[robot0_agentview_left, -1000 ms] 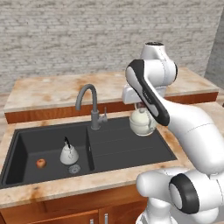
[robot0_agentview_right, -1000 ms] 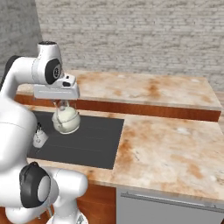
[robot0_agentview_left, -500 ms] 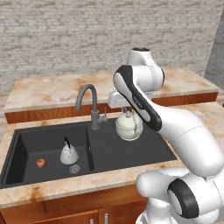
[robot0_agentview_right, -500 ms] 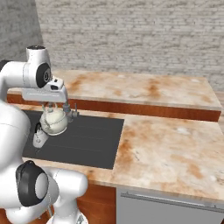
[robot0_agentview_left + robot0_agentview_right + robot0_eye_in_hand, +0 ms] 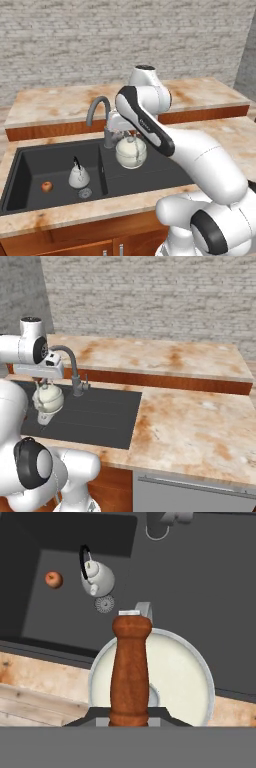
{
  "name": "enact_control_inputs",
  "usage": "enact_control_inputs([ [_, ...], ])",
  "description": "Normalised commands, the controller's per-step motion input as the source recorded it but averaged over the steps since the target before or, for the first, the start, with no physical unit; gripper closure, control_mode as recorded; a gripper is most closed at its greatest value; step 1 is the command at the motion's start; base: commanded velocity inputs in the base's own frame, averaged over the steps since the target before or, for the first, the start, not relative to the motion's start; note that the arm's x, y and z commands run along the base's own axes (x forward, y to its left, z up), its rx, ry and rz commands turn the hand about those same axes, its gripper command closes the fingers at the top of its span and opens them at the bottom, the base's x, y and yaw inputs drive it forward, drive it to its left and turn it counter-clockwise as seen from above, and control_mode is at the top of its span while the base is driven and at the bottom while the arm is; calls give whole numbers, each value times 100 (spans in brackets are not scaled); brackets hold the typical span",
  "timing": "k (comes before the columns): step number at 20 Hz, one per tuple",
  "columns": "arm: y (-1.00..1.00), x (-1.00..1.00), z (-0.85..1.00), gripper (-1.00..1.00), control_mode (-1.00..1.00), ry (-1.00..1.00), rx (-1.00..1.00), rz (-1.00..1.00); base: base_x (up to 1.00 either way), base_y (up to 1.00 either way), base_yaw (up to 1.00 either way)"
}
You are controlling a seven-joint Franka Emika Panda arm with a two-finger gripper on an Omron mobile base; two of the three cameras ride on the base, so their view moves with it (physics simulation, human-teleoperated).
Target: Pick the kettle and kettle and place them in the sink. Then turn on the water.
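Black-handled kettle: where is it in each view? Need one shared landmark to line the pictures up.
Left base view: black-handled kettle on the sink's left basin floor, right of the apple.
Right base view: it cannot be made out.
Hand view: upper left, above the drain.
Shared landmark: the grey gooseneck tap.

We see the arm reaching over the black sink [image 5: 60, 192], with a pale kettle [image 5: 131, 152] hanging under its pincer [image 5: 131, 134], just right of the grey tap [image 5: 100, 120]. In the left basin a smaller kettle with a black handle [image 5: 78, 176] stands near a red apple [image 5: 46, 186] and the drain [image 5: 85, 192].
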Motion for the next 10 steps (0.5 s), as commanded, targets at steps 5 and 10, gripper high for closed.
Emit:
enact_control_inputs([
  [5,51,0,-28,100,-100,0,5,2,0,0,0],
  [10,63,0,-19,100,-100,0,3,0,0,0,0],
])
